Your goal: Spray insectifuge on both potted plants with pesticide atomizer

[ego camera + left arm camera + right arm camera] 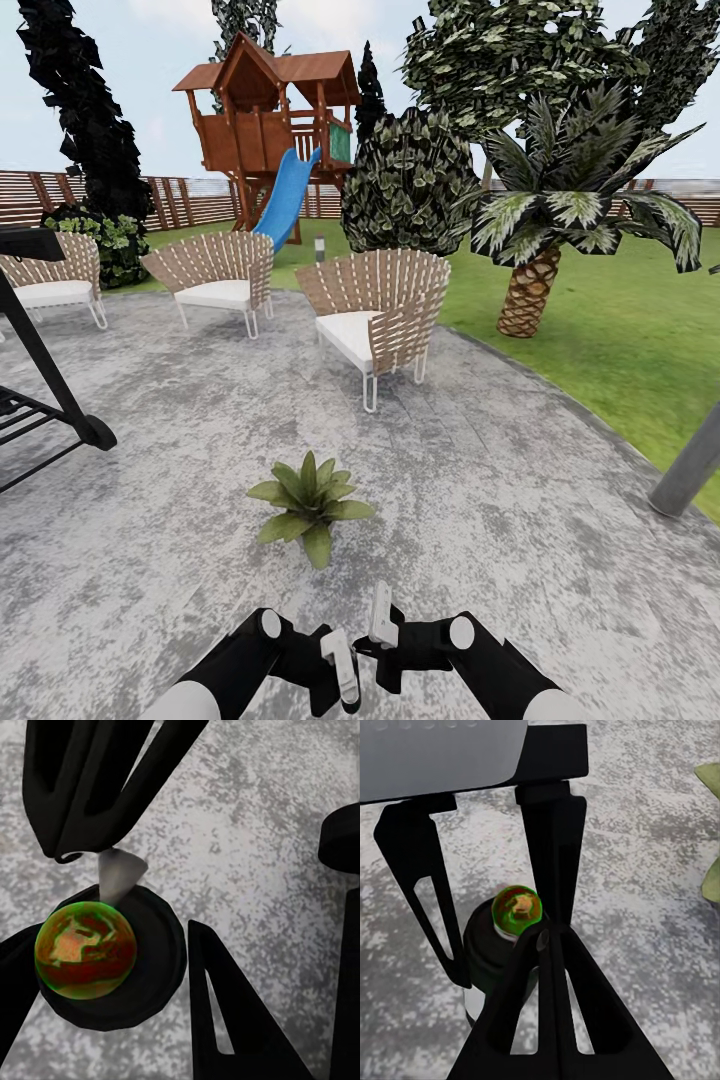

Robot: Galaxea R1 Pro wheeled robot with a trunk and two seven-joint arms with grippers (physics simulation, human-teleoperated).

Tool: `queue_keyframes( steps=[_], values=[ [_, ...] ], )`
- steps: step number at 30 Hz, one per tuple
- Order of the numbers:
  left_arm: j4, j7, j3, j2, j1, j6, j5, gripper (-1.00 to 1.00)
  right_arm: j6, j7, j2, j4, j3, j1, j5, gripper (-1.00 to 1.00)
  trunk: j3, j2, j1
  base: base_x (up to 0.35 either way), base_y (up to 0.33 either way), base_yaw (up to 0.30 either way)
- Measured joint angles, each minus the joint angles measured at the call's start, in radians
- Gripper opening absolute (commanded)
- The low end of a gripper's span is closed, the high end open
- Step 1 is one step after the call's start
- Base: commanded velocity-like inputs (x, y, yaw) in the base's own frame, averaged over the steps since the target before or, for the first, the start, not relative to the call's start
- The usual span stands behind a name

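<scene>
A: Where's the pesticide atomizer [381, 610]?

B: Low in the head view, between the two black arms. It's a dark, round-bodied bottle between the left gripper's fingers, over the speckled grey patio [520, 520].

A: So the left one has it?

B: Yes. In the right wrist view the bottle's round dark body [502, 952] sits pinched between the left gripper's black fingers [559, 877], with a glossy red-and-green sphere at the nozzle tip. The right jaws are closed on each other, with the bottle outside them.

A: And the left gripper [340, 668]?

B: Around the bottle's body. Its wrist camera looks down at the same atomizer [112, 960] (that coloured sphere is large here), with its own fingers [82, 787] set wide on either side. Those jaws are spread, with the bottle between them.

A: Any plant nearby?

B: One potted plant [310, 500], a low green rosette on the paving straight ahead of the grippers, near but apart. Its pot is hidden under the leaves.

A: Beyond that?

B: Three wicker chairs, the nearest [378, 318] behind the plant, a palm [545, 240] on the lawn at right, and a wooden playhouse with a blue slide [287, 198] by the slatted fence [180, 200].
</scene>
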Motion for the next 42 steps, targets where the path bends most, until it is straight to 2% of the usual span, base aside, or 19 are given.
queue_keyframes(
  steps=[9, 11, 12, 16, 18, 19, 21, 24, 25, 26, 28, 29, 30, 32, 35, 36, 38, 40, 42],
  values=[
    [0.004, 0.001, -0.002, 0.006, 0.001, 0.000, -0.006, -1.00, 0.000, 0.000, 0.000, 0.000, 0.000, 0.000, 0.000, -1.00, 0.000, 0.000, 0.000, 0.000, 0.000, 0.000],
    [0.004, 0.003, -0.003, 0.044, 0.001, 0.004, -0.017, -1.00, 0.000, 0.000, 0.000, 0.004, 0.000, 0.000, 0.000, -1.00, 0.000, 0.000, 0.000, 0.000, 0.000, 0.000],
    [0.004, 0.002, -0.003, 0.081, 0.001, 0.005, -0.018, -1.00, 0.000, 0.000, 0.000, 0.004, 0.000, 0.000, 0.000, -1.00, 0.000, 0.000, 0.000, 0.000, 0.000, 0.000],
    [0.005, 0.001, -0.002, 0.180, 0.004, 0.008, -0.025, -1.00, 0.000, 0.000, -0.001, 0.005, 0.000, 0.000, 0.001, -1.00, 0.000, 0.000, 0.000, 0.000, 0.000, 0.000],
    [0.005, 0.002, -0.002, 0.214, 0.010, 0.009, -0.023, -1.00, -0.001, -0.001, -0.005, 0.007, -0.002, 0.000, 0.001, -1.00, 0.000, 0.000, 0.000, 0.000, 0.000, 0.000],
    [0.010, 0.003, -0.002, 0.240, 0.012, 0.011, -0.025, -1.00, -0.001, -0.001, -0.010, 0.009, -0.004, 0.000, 0.001, 1.00, 0.000, 0.000, 0.000, 0.000, 0.000, 0.000],
    [0.018, 0.005, 0.004, 0.294, 0.015, 0.014, -0.022, -1.00, -0.003, -0.004, -0.041, 0.010, -0.006, 0.000, 0.001, 1.00, 0.000, 0.000, 0.000, 0.000, 0.000, 0.000],
    [0.020, 0.015, 0.019, 0.330, 0.016, 0.032, -0.015, -1.00, -0.003, -0.007, -0.098, 0.037, -0.007, 0.001, -0.001, 1.00, 0.000, 0.000, 0.000, 0.000, 0.000, 0.000],
    [0.016, 0.019, 0.051, 0.346, 0.016, 0.064, -0.016, -1.00, -0.005, -0.020, -0.130, 0.100, -0.005, 0.002, -0.002, 1.00, 0.000, 0.000, 0.000, 0.000, 0.000, 0.000],
    [0.012, 0.021, 0.086, 0.353, 0.015, 0.098, -0.014, -1.00, -0.007, -0.068, -0.145, 0.170, -0.014, 0.003, -0.005, 1.00, 0.000, 0.000, 0.000, 0.000, 0.000, 0.000],
    [0.007, 0.020, 0.148, 0.359, 0.012, 0.188, -0.015, -1.00, -0.013, -0.286, -0.154, 0.339, -0.087, 0.005, -0.030, 1.00, 0.000, 0.000, 0.000, 0.000, 0.000, 0.000],
    [0.006, 0.018, 0.160, 0.360, 0.008, 0.233, -0.013, -1.00, -0.020, -0.373, -0.151, 0.393, -0.130, 0.005, -0.036, 1.00, 0.000, 0.000, 0.000, 0.000, 0.000, 0.000],
    [0.005, 0.004, 0.170, 0.358, 0.005, 0.329, -0.013, -1.00, -0.041, -0.492, -0.146, 0.441, -0.173, 0.007, -0.060, 1.00, 0.000, 0.000, 0.000, 0.000, 0.000, 0.000],
    [-0.003, -0.051, 0.174, 0.352, 0.002, 0.529, -0.015, -1.00, -0.081, -0.618, -0.127, 0.480, -0.201, 0.023, -0.129, 1.00, 0.000, 0.000, 0.000, 0.000, 0.000, 0.000],
    [-0.105, -0.143, 0.169, 0.343, 0.000, 0.722, -0.022, -1.00, -0.101, -0.673, -0.114, 0.491, -0.206, 0.062, -0.332, 1.00, 0.000, 0.000, 0.000, 0.000, 0.000, 0.000],
    [-0.151, -0.173, 0.155, 0.340, -0.006, 0.776, -0.037, -1.00, -0.102, -0.677, -0.113, 0.493, -0.206, 0.070, -0.388, 1.00, 0.000, 0.000, 0.000, 0.000, 0.000, 0.000],
    [-0.203, -0.236, 0.113, 0.339, -0.031, 0.870, -0.081, -1.00, -0.104, -0.682, -0.112, 0.493, -0.209, 0.082, -0.435, 1.00, 0.000, 0.000, 0.000, 0.000, 0.000, 0.000],
    [-0.235, -0.398, 0.010, 0.334, -0.102, 0.990, -0.162, -1.00, -0.105, -0.686, -0.111, 0.493, -0.210, 0.096, -0.465, 1.00, 0.000, 0.000, 0.000, 0.000, 0.000, 0.000],
    [-0.240, -0.499, -0.079, 0.324, -0.165, 1.026, -0.240, -1.00, -0.105, -0.724, -0.104, 0.493, -0.211, 0.100, -0.473, 1.00, 0.000, 0.000, 0.000, 0.000, 0.000, 0.000]
  ],
)
